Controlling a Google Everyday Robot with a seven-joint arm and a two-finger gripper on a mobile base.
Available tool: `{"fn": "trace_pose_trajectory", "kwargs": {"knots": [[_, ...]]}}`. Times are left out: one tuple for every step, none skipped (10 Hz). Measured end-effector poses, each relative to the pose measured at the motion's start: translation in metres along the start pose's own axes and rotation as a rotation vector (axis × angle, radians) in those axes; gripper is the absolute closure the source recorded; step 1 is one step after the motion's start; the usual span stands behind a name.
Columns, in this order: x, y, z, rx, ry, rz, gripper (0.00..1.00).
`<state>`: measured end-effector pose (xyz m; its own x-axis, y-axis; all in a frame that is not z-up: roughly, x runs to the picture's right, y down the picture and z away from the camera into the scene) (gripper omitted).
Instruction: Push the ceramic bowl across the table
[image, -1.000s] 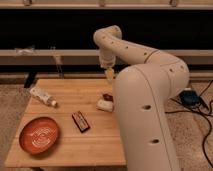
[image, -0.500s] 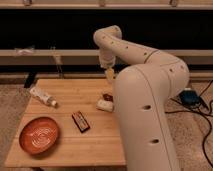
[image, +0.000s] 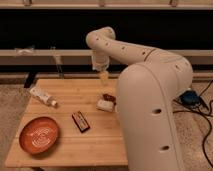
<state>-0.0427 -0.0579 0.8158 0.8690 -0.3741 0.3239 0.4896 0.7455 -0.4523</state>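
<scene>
The ceramic bowl (image: 39, 134), wide, shallow and orange-red with pale swirl marks inside, sits at the front left corner of the light-wood table (image: 75, 102). My gripper (image: 103, 76) hangs from the white arm above the table's back right part, far from the bowl and well to its right. It holds nothing that I can make out.
A white bottle (image: 42, 96) lies at the table's left edge. A dark snack bar (image: 80, 121) lies mid-table. A small whitish item (image: 105, 104) with a reddish packet sits under the gripper. My arm's big white body (image: 155, 115) covers the table's right side. Cables and a blue box (image: 191, 97) lie on the floor at right.
</scene>
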Motion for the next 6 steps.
{"fn": "trace_pose_trajectory", "kwargs": {"knots": [[-0.017, 0.006, -0.003, 0.004, -0.008, -0.024, 0.2], [-0.039, 0.016, -0.005, 0.007, -0.017, -0.058, 0.2], [-0.068, 0.028, -0.006, 0.009, -0.028, -0.101, 0.2], [-0.089, 0.039, -0.007, 0.01, -0.033, -0.136, 0.2], [-0.113, 0.052, -0.006, 0.008, -0.038, -0.179, 0.2], [-0.137, 0.064, -0.004, 0.005, -0.043, -0.225, 0.2]]}}
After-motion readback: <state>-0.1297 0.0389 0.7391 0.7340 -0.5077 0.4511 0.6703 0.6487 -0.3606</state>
